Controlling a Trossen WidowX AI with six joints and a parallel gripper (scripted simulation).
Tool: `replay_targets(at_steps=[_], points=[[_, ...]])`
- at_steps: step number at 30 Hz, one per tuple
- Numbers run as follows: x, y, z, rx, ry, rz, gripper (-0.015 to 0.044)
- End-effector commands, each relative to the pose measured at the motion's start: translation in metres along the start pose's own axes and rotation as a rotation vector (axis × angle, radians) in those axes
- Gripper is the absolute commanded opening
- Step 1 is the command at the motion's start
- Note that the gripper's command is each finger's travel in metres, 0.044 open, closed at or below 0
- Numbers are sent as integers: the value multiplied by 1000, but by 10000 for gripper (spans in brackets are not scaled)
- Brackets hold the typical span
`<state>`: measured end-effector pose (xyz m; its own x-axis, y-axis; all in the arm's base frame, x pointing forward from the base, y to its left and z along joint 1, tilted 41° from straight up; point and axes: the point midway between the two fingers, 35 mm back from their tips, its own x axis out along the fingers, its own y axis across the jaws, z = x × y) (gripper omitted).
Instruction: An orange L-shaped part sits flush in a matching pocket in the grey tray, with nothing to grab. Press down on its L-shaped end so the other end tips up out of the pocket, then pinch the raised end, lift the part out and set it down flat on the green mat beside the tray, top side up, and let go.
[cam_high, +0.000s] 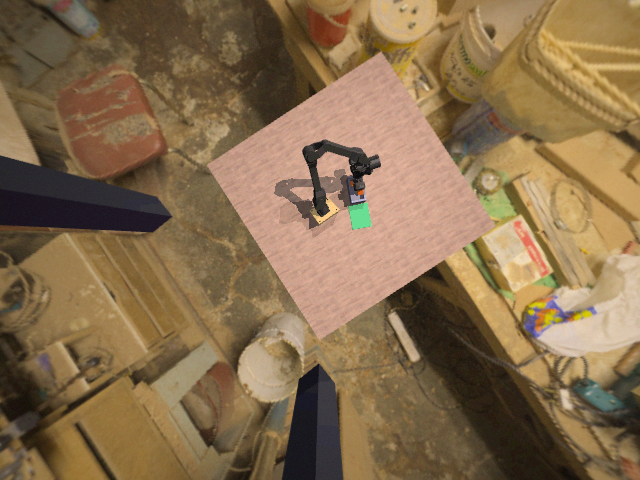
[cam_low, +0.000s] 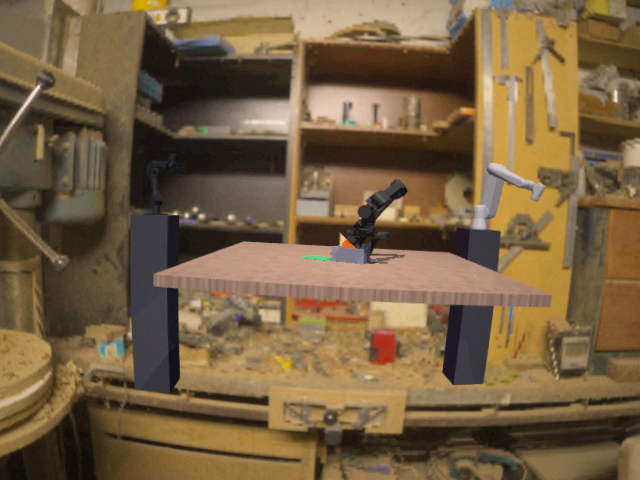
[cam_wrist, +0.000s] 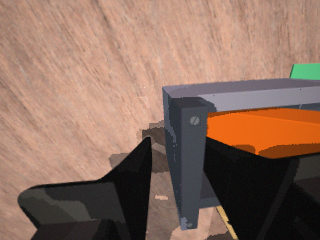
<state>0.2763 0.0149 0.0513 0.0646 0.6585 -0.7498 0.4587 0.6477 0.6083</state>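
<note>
The orange L-shaped part (cam_high: 361, 192) (cam_low: 347, 243) (cam_wrist: 260, 130) is tilted in the grey tray (cam_high: 357, 200) (cam_low: 348, 255) (cam_wrist: 191, 165). Its end toward the green mat (cam_high: 360, 218) (cam_low: 314, 257) (cam_wrist: 306, 71) stands above the tray rim; its other end is low at the tray's far end. My gripper (cam_high: 359, 187) (cam_wrist: 171, 139) is partly open and holds nothing. In the wrist view the right finger is over the part's low end, inside the tray wall, and seems to press on it; the left finger is outside that wall. Contact itself is hidden.
The arm's base plate (cam_high: 331, 212) stands beside the tray and mat on the pinkish table (cam_high: 413, 217) (cam_low: 310, 279). The tray's end wall, with screws, lies between the two fingers in the wrist view. Two other arms stand on dark pillars beyond the table in the exterior view.
</note>
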Motion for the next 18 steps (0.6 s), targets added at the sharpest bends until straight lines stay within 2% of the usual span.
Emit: replay_targets(at_steps=[1, 4, 11, 18], points=[[-5, 4, 0, 1, -6, -2, 180], [-19, 2, 3, 2, -8, -6, 180], [-99, -8, 1, 3, -6, -7, 180], [-101, -8, 0, 3, -6, -6, 180]])
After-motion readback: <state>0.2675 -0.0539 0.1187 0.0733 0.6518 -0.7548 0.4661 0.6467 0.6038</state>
